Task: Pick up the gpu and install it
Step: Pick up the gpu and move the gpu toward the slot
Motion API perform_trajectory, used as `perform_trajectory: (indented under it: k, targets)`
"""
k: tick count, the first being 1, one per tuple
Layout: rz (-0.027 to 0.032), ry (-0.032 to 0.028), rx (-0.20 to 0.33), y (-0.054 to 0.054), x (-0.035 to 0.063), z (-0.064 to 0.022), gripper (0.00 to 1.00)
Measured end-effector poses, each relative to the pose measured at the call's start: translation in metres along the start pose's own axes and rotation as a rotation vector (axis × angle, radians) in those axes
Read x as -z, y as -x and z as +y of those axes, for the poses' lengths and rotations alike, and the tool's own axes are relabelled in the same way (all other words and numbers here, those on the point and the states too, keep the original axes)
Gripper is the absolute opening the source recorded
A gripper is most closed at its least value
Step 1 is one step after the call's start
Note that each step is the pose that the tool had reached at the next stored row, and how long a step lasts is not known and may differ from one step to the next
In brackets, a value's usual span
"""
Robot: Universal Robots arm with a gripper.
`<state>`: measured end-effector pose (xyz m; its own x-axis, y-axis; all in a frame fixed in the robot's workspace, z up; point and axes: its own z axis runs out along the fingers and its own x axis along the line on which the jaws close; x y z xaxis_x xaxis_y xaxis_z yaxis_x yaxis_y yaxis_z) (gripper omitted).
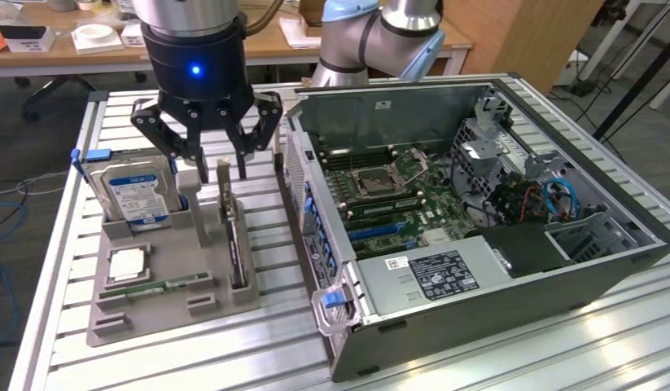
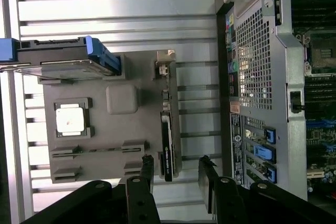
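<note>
Just above the upright gpu [image 1: 237, 252] in the gray tray [image 1: 161, 316], wide-open jaws.

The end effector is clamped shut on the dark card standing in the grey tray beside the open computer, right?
No. The end effector is open, hovering above the gpu without gripping it, as the exterior view shows. The card does stand in the grey tray beside the open computer.
</note>
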<state>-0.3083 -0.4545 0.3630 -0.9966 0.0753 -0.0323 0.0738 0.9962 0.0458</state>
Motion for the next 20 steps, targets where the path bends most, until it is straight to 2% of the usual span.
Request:
perform_trajectory:
  k: [20]
  targets:
    - [0.0000,0.0000,0.000,-0.0002,-0.0036,-0.0048,0.47]
